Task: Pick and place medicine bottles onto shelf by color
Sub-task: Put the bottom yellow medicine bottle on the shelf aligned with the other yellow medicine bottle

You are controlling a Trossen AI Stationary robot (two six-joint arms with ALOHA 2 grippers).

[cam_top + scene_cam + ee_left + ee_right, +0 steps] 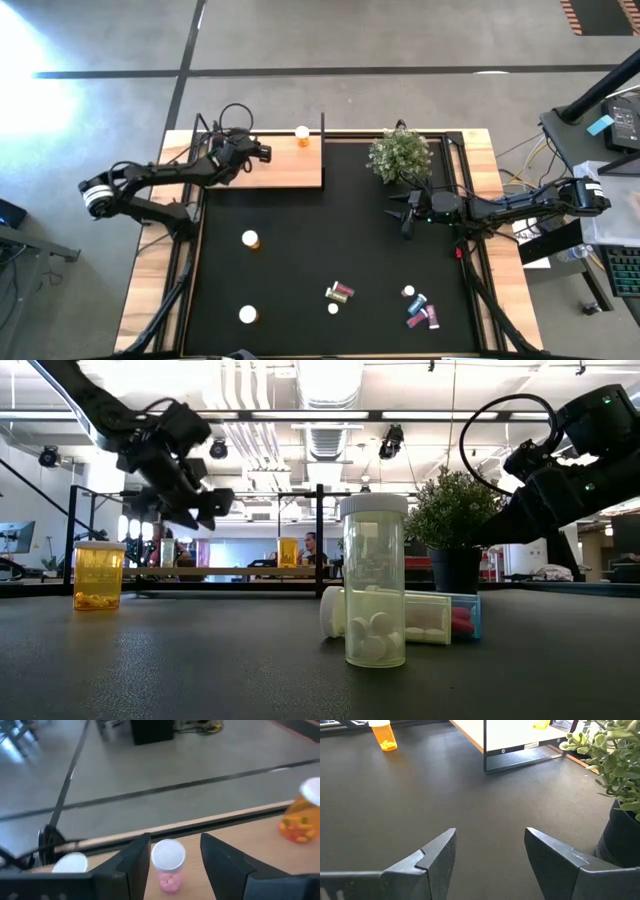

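Pink medicine bottle [168, 866] stands upright on the shelf [290, 172] near its far edge, between the parted fingers [131, 865] of the left gripper [172, 862], released. Right gripper [490, 851] open over the mat by the plant [399, 153].

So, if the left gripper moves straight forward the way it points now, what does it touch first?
Most likely the pink bottle: it stands upright on the shelf, just ahead between the open fingers of the left gripper. The orange bottle stands off to one side, outside that line.
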